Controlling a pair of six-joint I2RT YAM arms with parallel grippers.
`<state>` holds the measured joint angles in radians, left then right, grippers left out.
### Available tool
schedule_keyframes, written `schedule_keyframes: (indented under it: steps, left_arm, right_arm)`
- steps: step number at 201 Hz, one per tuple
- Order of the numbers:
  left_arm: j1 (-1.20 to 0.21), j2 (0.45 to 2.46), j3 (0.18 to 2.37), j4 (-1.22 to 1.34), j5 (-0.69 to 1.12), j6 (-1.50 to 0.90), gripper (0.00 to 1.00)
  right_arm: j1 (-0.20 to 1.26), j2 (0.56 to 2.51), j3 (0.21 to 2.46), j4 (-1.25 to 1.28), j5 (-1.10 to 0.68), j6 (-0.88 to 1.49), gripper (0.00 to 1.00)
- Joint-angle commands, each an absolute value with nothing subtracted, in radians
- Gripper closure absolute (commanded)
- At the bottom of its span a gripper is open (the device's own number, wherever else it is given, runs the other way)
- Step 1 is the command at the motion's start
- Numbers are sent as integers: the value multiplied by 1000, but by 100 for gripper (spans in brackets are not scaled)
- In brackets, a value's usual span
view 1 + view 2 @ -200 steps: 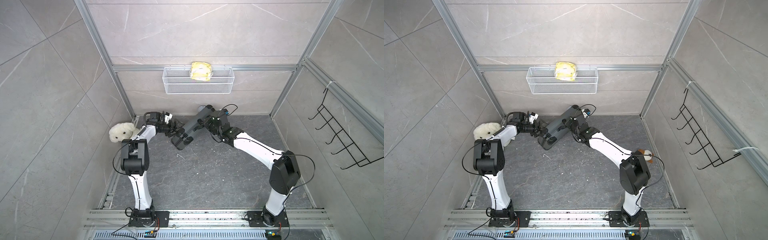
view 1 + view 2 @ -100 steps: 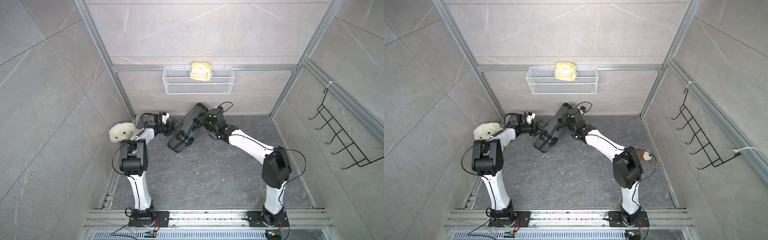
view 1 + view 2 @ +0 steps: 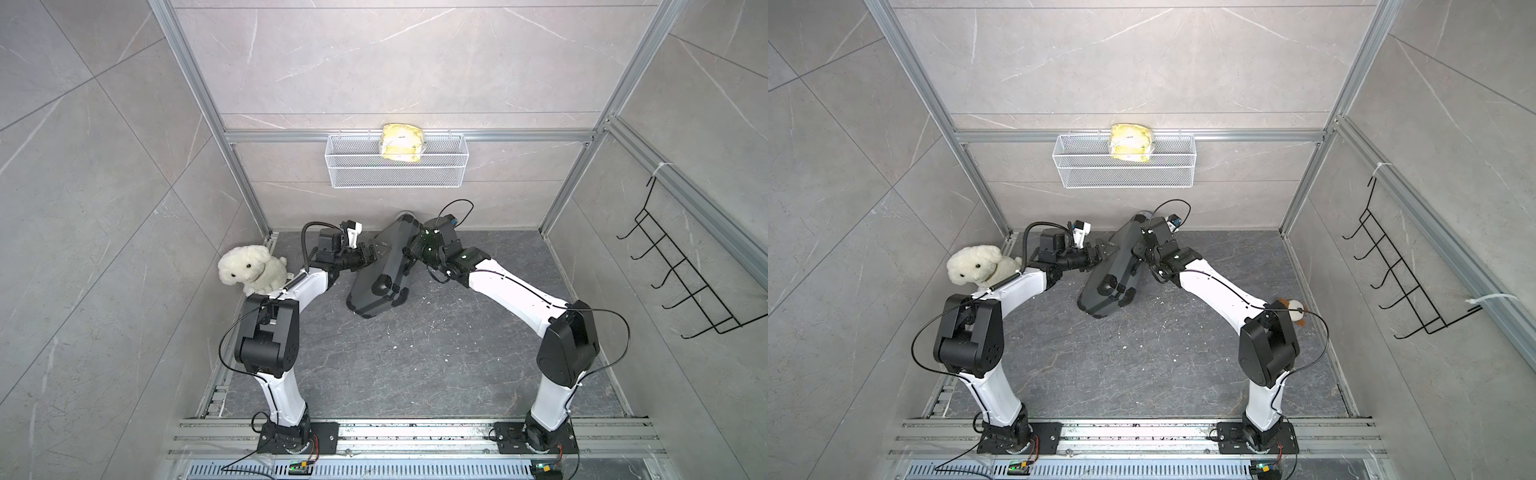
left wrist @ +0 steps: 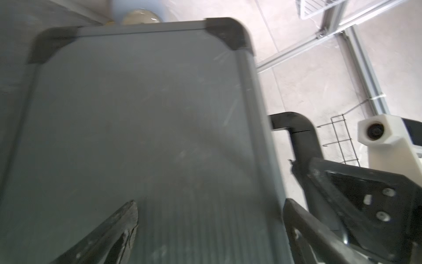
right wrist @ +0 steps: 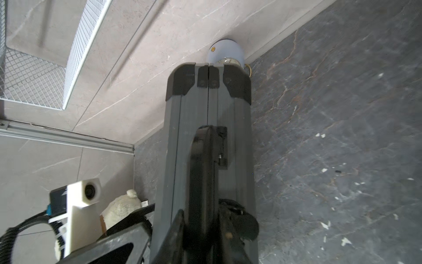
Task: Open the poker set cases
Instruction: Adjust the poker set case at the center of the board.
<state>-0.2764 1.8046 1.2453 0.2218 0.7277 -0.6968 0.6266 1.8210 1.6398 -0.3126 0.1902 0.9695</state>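
Note:
The poker set case (image 3: 380, 272) (image 3: 1111, 274) is a dark grey ribbed briefcase with black corner caps. It stands tipped up on its long edge at the back of the floor, lid closed, the seam shut in the right wrist view (image 5: 228, 109). My right gripper (image 3: 409, 251) (image 3: 1138, 254) (image 5: 203, 219) is shut on the black handle (image 5: 203, 160) (image 4: 301, 137). My left gripper (image 3: 370, 251) (image 3: 1100, 251) (image 4: 210, 205) is open, its fingers spread against the case's broad ribbed face (image 4: 141, 118).
A white plush dog (image 3: 249, 270) (image 3: 976, 266) sits at the left wall. A pale round object (image 5: 226, 52) lies behind the case at the back wall. A wire basket (image 3: 353, 166) with a yellow packet (image 3: 402, 141) hangs above. A hook rack (image 3: 685, 282) is on the right wall.
The right gripper has hardly moved and still holds the case by its handle, standing on its edge as before. Its jaws have tightened a little. The left gripper stays open beside it.

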Motion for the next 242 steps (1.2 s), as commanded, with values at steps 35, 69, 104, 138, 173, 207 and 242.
schedule_keyframes:
  steps: [35,69,104,138,173,207,242]
  left_arm:
    - [-386,1744,1179,134,917,-797,0]
    - [-264,1686,1146,0,879,-715,1]
    - [-137,1701,1148,-187,787,-608,1]
    - [-120,1750,1123,-157,785,-610,1]
    - [-101,1766,1078,-107,798,-627,4]
    - [-70,1742,1041,-103,796,-620,9]
    - [-61,1715,1031,-184,731,-571,10]
  right_arm:
    - [717,1688,1727,-33,15,881,100]
    - [743,1744,1782,-49,-14,878,100]
    - [766,1790,1770,-27,-24,883,100]
    - [784,1849,1785,-11,-53,890,100]
    - [810,1903,1794,-6,-77,893,100]
    - [816,1892,1721,21,-80,893,100]
    - [816,1888,1661,23,-101,876,100]
